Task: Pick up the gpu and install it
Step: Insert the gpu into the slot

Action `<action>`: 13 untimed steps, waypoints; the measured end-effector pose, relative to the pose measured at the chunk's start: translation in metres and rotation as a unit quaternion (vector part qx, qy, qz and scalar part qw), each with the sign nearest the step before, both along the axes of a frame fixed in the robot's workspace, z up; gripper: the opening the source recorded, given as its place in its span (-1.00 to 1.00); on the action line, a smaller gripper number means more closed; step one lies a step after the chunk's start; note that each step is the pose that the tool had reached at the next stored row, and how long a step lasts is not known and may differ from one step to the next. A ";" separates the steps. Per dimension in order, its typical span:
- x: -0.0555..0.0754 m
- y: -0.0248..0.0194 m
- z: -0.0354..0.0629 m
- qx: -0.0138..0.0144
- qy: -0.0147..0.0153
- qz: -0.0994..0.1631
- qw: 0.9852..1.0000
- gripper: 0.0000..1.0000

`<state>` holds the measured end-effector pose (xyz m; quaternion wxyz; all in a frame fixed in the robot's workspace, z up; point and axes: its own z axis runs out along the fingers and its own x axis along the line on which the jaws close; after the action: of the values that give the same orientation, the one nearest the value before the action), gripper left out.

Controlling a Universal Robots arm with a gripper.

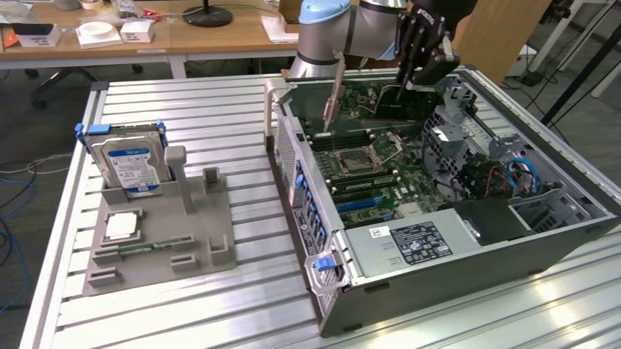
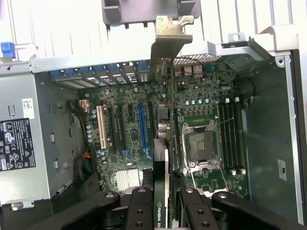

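Observation:
My gripper (image 1: 415, 81) is shut on the gpu (image 1: 393, 103), a thin card with a dark face. It hangs on edge above the motherboard (image 1: 374, 178) inside the open computer case (image 1: 437, 280). Its silver end bracket (image 1: 335, 94) points down near the case's rear wall. In the wrist view the gpu (image 2: 163, 163) runs edge-on between my black fingers (image 2: 140, 211), with the bracket (image 2: 169, 40) at its far end. There my gripper (image 2: 163, 199) holds it over the board, between the blue slot (image 2: 142, 125) and the processor socket (image 2: 201, 146).
A grey fixture (image 1: 160, 240) on the slatted table (image 1: 223, 116) holds a hard drive with a blue label (image 1: 131, 163) and a small silver processor chip (image 1: 121, 227). The power supply (image 1: 412, 243) fills the case's near end. Desks stand behind.

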<state>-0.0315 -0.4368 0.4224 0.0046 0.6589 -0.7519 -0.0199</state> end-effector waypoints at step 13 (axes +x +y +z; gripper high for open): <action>0.000 0.0000 0.0000 0.000 0.000 0.027 1.000 -0.47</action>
<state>-0.0315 -0.4368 0.4224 0.0052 0.6790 -0.7339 -0.0198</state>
